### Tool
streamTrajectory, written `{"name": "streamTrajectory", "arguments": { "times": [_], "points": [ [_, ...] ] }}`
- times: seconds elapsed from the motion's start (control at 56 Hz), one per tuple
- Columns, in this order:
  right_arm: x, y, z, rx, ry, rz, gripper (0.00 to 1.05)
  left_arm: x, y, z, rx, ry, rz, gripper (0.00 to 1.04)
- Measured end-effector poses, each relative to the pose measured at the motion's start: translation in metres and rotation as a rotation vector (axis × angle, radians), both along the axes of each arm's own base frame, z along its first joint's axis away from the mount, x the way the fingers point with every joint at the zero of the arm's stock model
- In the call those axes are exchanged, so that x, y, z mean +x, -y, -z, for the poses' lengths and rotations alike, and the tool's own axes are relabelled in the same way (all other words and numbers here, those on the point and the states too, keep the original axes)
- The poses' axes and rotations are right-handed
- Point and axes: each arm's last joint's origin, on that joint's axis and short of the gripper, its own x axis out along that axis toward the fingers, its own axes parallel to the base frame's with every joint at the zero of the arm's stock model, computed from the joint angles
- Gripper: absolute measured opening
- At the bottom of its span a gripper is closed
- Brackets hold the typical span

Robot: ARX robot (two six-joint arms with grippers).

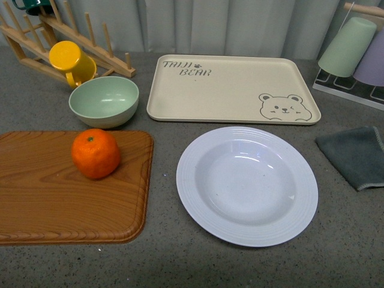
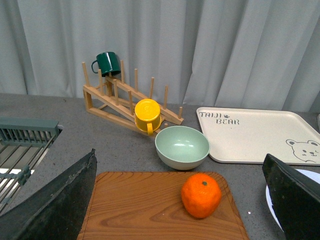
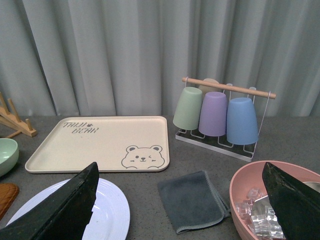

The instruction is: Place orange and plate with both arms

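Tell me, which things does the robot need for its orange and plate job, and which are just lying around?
Needed: orange, white plate.

Just lying around: green bowl, yellow mug, bear tray, wooden board, grey cloth, hanging cups, pink bowl.

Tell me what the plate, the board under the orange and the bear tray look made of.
Plate: white and smooth, with soft glossy highlights and a ridged rim. Ceramic or melamine; the look leaves it open.
Board: brown with visible grain lines and a satin sheen. Wood, or possibly a wood-look laminate.
Bear tray: flat matte beige with printed lettering and a printed bear. Probably plastic or a fibre composite.
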Motion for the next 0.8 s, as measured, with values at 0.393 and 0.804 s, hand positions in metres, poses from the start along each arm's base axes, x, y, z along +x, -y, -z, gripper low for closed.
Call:
{"name": "streamTrajectory", "arguments": {
  "times": [0.393,0.804],
  "points": [
    [0.0,0.0,0.0,0.0,0.0,0.0,0.96,0.0,0.0,0.0,0.0,0.0,0.0,0.98],
    [0.0,0.0,0.0,0.0,0.0,0.0,0.96,0.0,0.0,0.0,0.0,0.0,0.0,0.98]
  ]
}}
